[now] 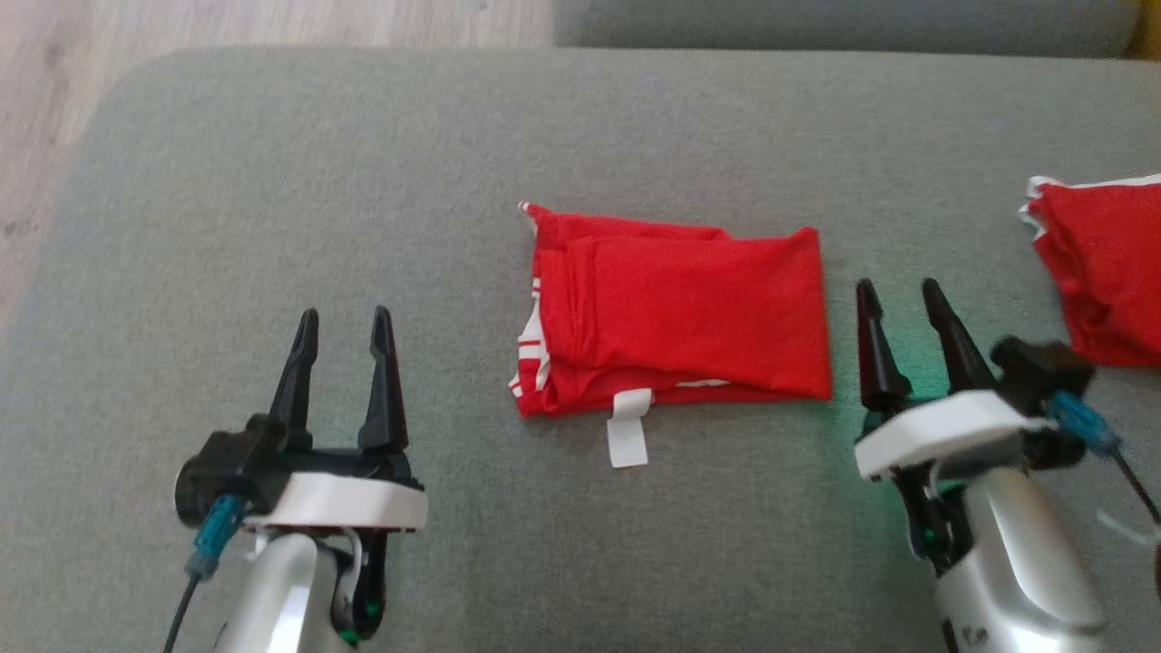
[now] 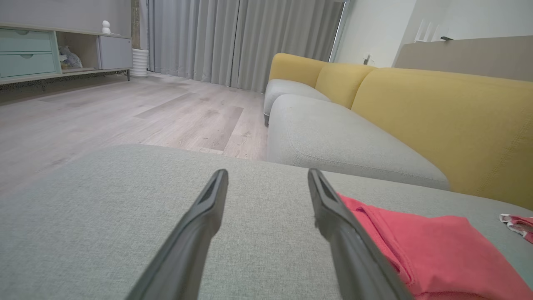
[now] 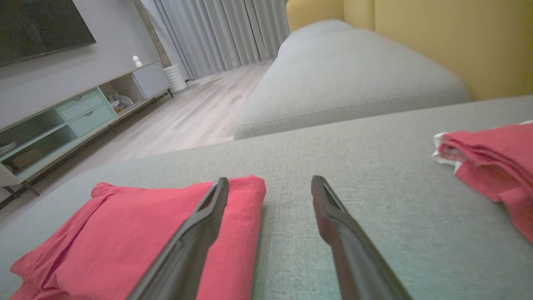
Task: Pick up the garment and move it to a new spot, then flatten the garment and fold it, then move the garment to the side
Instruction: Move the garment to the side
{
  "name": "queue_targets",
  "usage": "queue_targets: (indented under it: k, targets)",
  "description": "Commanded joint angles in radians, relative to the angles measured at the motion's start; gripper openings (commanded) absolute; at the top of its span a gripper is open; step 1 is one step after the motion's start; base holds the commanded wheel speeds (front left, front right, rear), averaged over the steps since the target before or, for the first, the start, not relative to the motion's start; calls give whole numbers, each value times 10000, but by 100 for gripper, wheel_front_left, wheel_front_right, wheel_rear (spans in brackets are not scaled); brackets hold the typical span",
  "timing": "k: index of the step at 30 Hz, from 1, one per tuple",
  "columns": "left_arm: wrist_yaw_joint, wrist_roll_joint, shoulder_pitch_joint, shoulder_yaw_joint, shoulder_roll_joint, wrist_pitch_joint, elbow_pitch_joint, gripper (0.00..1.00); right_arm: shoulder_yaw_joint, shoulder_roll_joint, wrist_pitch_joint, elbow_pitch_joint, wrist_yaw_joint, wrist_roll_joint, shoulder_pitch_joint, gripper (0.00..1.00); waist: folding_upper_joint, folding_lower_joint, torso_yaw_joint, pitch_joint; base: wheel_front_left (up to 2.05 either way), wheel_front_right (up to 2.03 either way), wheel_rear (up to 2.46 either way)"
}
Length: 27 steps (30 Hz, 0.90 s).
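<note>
Left pincer (image 1: 346, 312) and right pincer (image 1: 897, 284) are sitting wide, empty; pinching one layer of garment (image 1: 680, 313) is probably risking unfolding it.

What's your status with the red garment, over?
Left hand open, empty; right hand open, empty. Folded red cloth garment flat on grey fabric cushion between them. Second red garment at right, apart.
</note>
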Motion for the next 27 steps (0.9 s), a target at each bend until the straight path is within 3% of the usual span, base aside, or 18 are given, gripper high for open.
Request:
queue_targets:
  k: [1,15,16,17,18,27]
  targets:
    - [-12,-67,-441,199,62,-95,-320,100,375,33,187,-11,-7,100,-472,100,0,-1,217,259,0,0,0]
    - [51,-201,-832,-149,62,-95,-184,100,1465,33,1008,2926,-7,606,-1681,100,0,-1,802,627,0,0,0]
    - [66,-202,-835,-163,62,-95,-182,100,1560,33,979,3057,-7,582,-1746,62,0,-1,803,609,0,0,0]
    - [66,-202,-835,-163,62,-95,-182,100,1560,33,979,3057,-7,582,-1746,62,0,-1,803,609,0,0,0]
    - [75,-186,-835,-180,62,-95,-179,100,1631,33,887,3157,-7,528,-1807,0,0,-1,796,586,0,0,0]
    - [98,-90,-685,-287,62,-95,-126,100,1481,33,-18,3548,-7,-683,-2191,0,0,-1,362,59,0,0,0]
